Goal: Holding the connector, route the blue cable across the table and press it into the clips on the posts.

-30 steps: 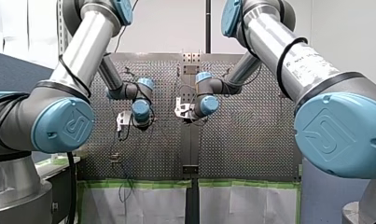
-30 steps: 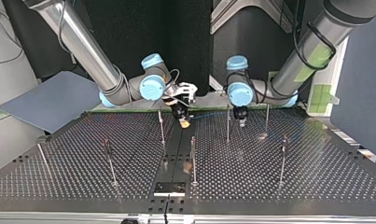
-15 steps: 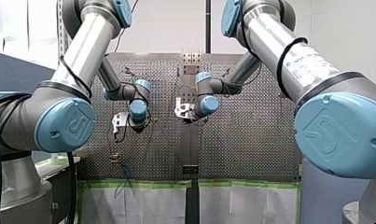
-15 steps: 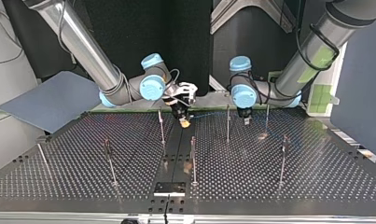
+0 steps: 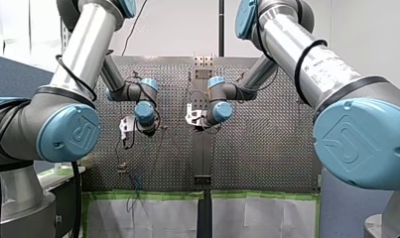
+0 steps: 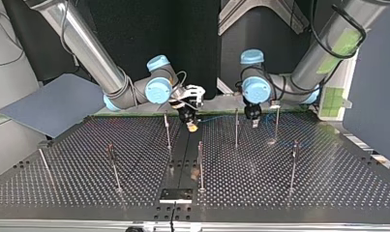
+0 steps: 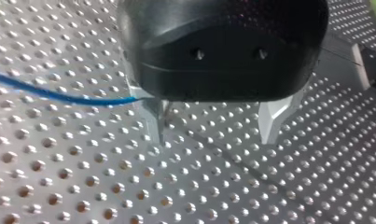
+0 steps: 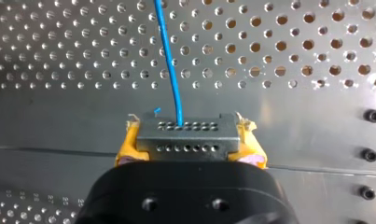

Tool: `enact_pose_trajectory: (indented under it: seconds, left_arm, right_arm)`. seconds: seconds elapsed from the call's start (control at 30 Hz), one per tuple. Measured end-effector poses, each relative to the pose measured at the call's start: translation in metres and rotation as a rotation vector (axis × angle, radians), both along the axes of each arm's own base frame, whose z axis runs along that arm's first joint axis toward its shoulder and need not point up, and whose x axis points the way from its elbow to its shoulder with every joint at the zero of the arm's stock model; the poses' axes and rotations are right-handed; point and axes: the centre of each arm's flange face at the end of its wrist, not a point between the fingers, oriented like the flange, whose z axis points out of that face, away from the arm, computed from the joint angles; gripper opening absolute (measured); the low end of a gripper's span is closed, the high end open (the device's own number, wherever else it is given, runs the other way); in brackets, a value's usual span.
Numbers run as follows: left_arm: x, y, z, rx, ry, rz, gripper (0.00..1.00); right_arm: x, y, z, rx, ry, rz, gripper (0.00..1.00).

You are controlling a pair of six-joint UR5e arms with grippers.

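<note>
Being light and limp, the blue cable [image 8: 169,60] was judged best taken clear of the connector [image 8: 185,133] pinched in the right gripper [image 8: 188,142], with the left gripper [image 7: 215,135] spread.

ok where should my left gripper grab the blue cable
Probably the straight run of blue cable beside the left gripper, clear of the connector. Come from above, gripper open across it: it is thin and stretched sideways outside one finger.

Reaching inward with my left arm [image 6: 311,67] and my right arm [image 6: 88,50], wrists bent down, left gripper [image 7: 214,139] with metal fingers [image 7: 154,116] spread apart, right gripper [image 8: 189,150] with yellow pads [image 8: 126,150] clamped on the connector [image 8: 188,134].
</note>
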Motion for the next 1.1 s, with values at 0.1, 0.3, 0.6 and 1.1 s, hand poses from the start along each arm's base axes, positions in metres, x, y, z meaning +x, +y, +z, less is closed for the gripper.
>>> enact_pose_trajectory:
  seconds: [0.1,0.3,0.6,1.1]
  left_arm:
    - [-0.006,0.0,0.008,-0.002,-0.016,0.0,1.0]
    - [-0.019,-0.001,0.017,0.001,-0.021,-0.007,1.0]
    - [-0.05,-0.007,0.02,0.026,-0.006,-0.039,1.0]
    - [-0.082,-0.044,0.028,0.008,-0.03,-0.164,1.0]
  right_arm:
    - [0.001,0.001,0.0,0.0,0.0,0.002,0.0]
    - [0.001,0.002,0.0,0.001,0.001,0.003,0.0]
    - [0.002,0.002,0.0,0.001,0.001,0.004,0.0]
    - [-0.002,-0.002,0.0,0.0,0.0,-0.004,0.0]
